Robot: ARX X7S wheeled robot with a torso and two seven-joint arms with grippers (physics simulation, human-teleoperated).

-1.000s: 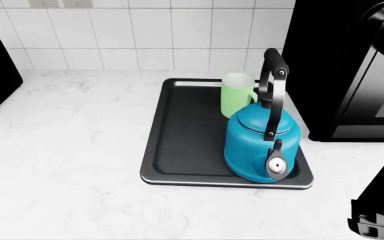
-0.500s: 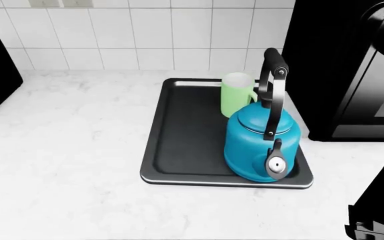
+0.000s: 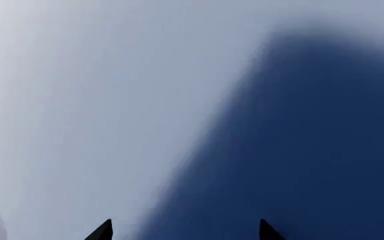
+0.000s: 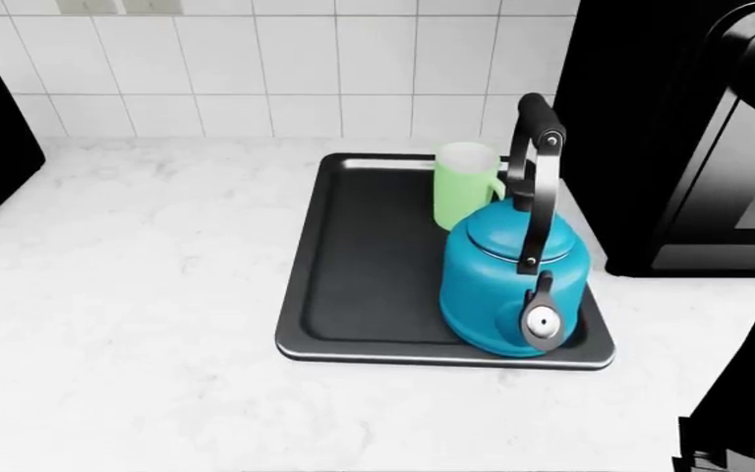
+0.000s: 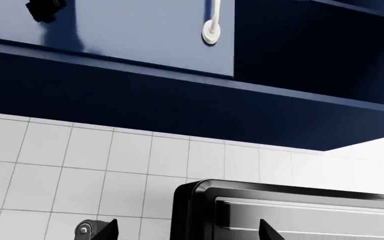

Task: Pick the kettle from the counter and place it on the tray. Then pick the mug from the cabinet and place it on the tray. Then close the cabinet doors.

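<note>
Where the head view looks down on the counter (image 4: 129, 324), a dark grey tray (image 4: 351, 265) lies at frame centre, flat on the white marble slab. Blue kettle (image 4: 509, 280): upright on the tray's lower right part, bail handle raised, spout facing the viewer. Pale green mug (image 4: 463, 187): upright on the tray just behind the kettle, toward the tiled wall (image 4: 260, 69). Black appliance (image 4: 692, 147): upper right of frame, beside the tray.

Left hand (image 3: 185, 231): two dark fingertips spread apart at the lower edge, facing a blurred blue-grey surface, holding nothing.

Right hand (image 5: 185, 231): fingertips spread, empty, facing the blue cabinet door (image 5: 125, 30) with white handle (image 5: 212, 22), upper frame.
</note>
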